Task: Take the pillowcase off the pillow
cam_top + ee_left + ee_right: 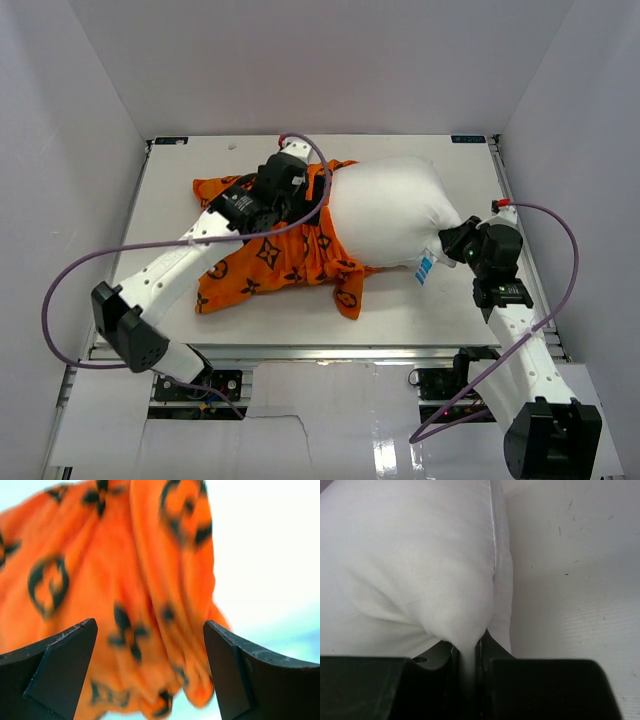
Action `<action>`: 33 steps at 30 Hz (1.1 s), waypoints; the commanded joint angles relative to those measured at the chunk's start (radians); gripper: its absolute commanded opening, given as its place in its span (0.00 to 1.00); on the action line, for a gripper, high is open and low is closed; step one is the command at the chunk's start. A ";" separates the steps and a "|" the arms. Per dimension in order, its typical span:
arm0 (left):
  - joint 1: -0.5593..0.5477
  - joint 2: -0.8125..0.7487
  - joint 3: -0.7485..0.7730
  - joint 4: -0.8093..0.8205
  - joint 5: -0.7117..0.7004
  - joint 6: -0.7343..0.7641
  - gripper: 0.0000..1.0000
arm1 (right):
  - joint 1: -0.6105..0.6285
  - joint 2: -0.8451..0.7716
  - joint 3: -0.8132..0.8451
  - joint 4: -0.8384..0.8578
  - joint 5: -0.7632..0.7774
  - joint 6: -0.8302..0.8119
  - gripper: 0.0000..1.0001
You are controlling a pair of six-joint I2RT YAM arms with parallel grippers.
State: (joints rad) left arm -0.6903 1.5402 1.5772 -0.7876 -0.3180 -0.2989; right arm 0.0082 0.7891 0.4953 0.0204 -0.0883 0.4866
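The white pillow (395,215) lies on the table at centre right, its right part bare, a white-and-blue tag (425,268) at its near right edge. The orange pillowcase (270,258) with black motifs is bunched over its left end. My right gripper (447,243) is shut on the pillow's right corner; in the right wrist view white cloth (420,565) is pinched between the jaws (468,655). My left gripper (300,205) is over the pillowcase at the pillow's left end, open, with folds of orange fabric (135,605) just beyond the fingertips (150,645).
The white table (420,310) is walled in by white panels at the back and both sides. Purple cables loop from each arm over the near left and near right. The table's front edge (320,350) runs along a metal rail.
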 commanded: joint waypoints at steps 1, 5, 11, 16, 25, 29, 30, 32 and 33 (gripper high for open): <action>-0.032 -0.145 -0.098 -0.003 -0.173 -0.071 0.98 | -0.008 0.038 0.025 0.131 0.016 0.024 0.08; -0.055 -0.227 -0.207 0.063 -0.084 -0.103 0.98 | -0.008 0.029 0.000 0.133 0.028 0.030 0.08; -0.107 -0.261 -0.431 0.235 0.075 -0.170 0.98 | -0.008 0.027 -0.011 0.125 0.018 0.036 0.08; -0.181 -0.195 -0.483 0.280 0.027 -0.229 0.96 | -0.008 0.024 -0.003 0.113 0.002 0.046 0.08; -0.187 -0.065 -0.491 0.185 -0.174 -0.316 0.18 | -0.013 0.108 0.137 0.096 -0.022 0.049 0.08; -0.187 -0.078 -0.418 0.058 -0.294 -0.331 0.00 | -0.068 0.156 0.231 0.079 -0.045 0.033 0.08; -0.187 -0.094 -0.401 -0.005 -0.353 -0.333 0.00 | -0.112 0.177 0.250 0.073 -0.056 0.030 0.08; -0.183 -0.109 -0.359 -0.079 -0.423 -0.356 0.00 | -0.170 0.200 0.281 0.070 -0.119 0.036 0.08; -0.176 -0.115 -0.315 -0.160 -0.485 -0.367 0.00 | -0.235 0.217 0.304 0.069 -0.139 0.046 0.08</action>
State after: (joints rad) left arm -0.8906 1.4681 1.1950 -0.6998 -0.5690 -0.6365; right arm -0.0929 0.9924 0.6922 -0.0006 -0.2466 0.5259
